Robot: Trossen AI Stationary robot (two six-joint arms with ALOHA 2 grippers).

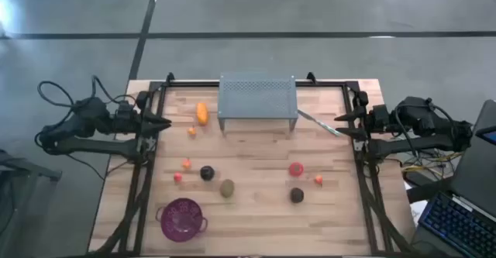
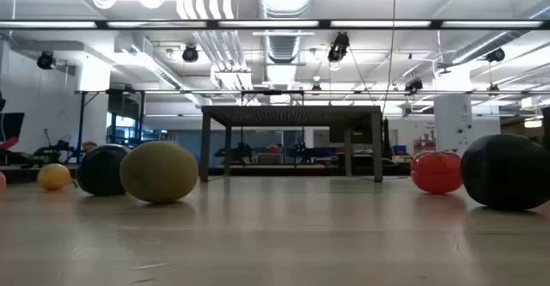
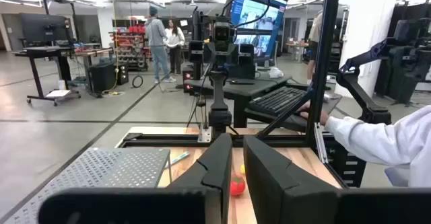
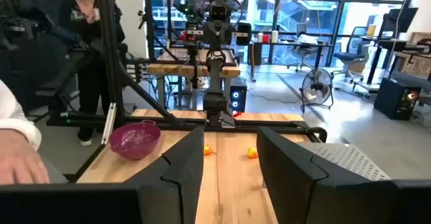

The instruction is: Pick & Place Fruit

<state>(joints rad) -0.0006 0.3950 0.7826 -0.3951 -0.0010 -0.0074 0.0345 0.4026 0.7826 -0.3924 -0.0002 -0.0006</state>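
Fruit scattered on wooden table (image 1: 256, 211); both arms parked at the edges.
High view: grey perforated stand (image 1: 258, 101) at the back, silver utensil (image 1: 318, 123) beside it, purple bowl (image 1: 181, 217) in front. Nine fruits: one elongated orange fruit (image 1: 202, 113), five small red and orange balls, two black rounds, one brown-green oval (image 1: 227, 187), all well apart from left gripper (image 1: 164, 123), slightly apart, and right gripper (image 1: 339, 125), slightly spread, empty.
Low view: right-hand black round foremost.

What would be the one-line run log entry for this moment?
stage: not started | left pincer: parked at table's left edge, slightly open, empty | right pincer: parked at right edge, open, empty | fruit: on table | purple bowl: empty
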